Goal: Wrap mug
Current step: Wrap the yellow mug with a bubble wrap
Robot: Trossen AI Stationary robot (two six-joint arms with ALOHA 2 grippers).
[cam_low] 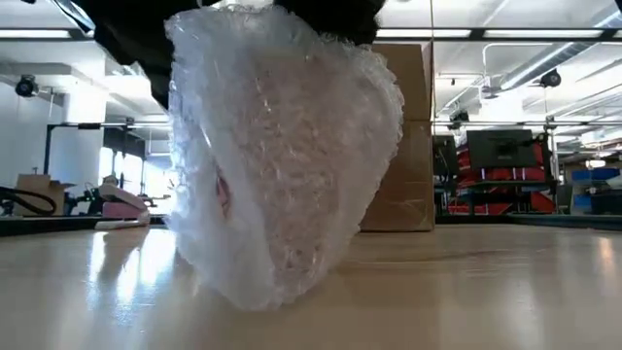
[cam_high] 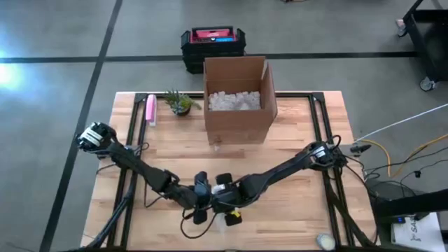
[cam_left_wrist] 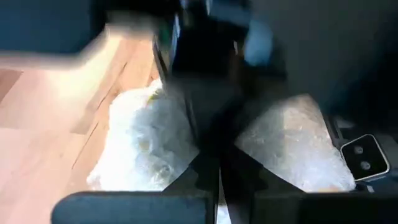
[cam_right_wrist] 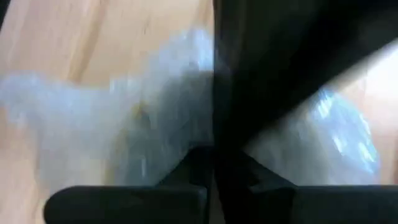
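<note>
A bundle of clear bubble wrap (cam_low: 282, 156) stands near the middle of the table's near edge, its lower end on the wood. The mug is hidden inside it. My left gripper (cam_high: 199, 201) and my right gripper (cam_high: 227, 201) meet above the bundle, both shut on the wrap's top. In the left wrist view the wrap (cam_left_wrist: 140, 143) spreads on both sides of the shut fingers. The right wrist view shows the same wrap (cam_right_wrist: 124, 124). In the high view the arms cover nearly all of the bundle. My left gripper pinches the upper part of the bubble wrap (cam_left_wrist: 186, 155) between its two fingers, coming from above. Its own fingers hide the place of contact. The bundle's lower end (cam_low: 262, 297) rests on the table. My right gripper pinches the top of the bubble wrap (cam_right_wrist: 180, 143) between its two fingers, coming from above next to the left gripper. How many layers it has, I cannot tell. The bundle hangs below it and bulges out on both sides.
An open cardboard box (cam_high: 238, 98) with white filler stands at the far middle of the table. A small plant (cam_high: 180, 103) and a pink object (cam_high: 150, 108) lie to its left. A black crate (cam_high: 213, 45) sits on the floor beyond.
</note>
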